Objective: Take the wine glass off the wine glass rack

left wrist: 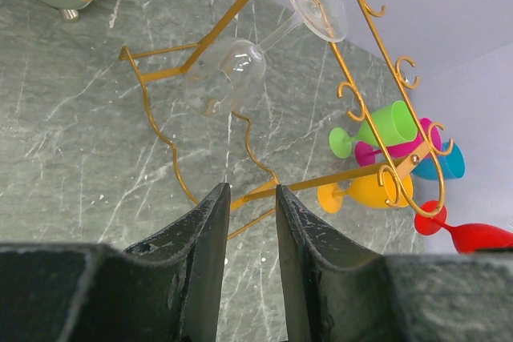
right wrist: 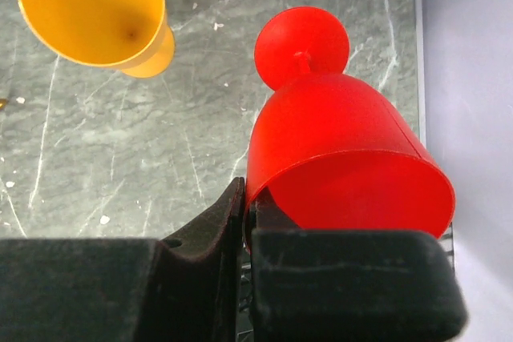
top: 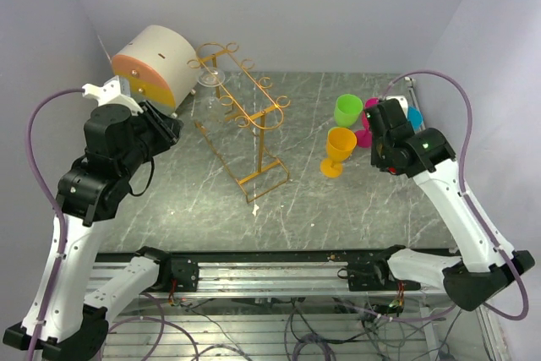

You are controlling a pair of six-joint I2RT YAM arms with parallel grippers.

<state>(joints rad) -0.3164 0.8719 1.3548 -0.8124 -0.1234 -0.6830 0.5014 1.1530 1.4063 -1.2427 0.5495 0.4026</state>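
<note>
Wine glass rack (top: 251,118): gold wire.
Wine glass (left wrist: 232,74): clear.
Table (top: 338,209): grey marble, white veins.
Drawer box (top: 161,57): cream, orange front.
Cups: green cup (top: 347,110), yellow cup (top: 340,148), red cup (right wrist: 337,150), blue cup (left wrist: 449,164), pink cup (left wrist: 385,152).

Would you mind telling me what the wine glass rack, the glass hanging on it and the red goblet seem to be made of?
Wine glass rack: thin metal wire by the look, with a gold finish and a slight sheen.
Wine glass: clear glass or clear plastic; the marbled table shows through it.
Red goblet: probably plastic, being opaque, evenly coloured and softly glossy.
</note>
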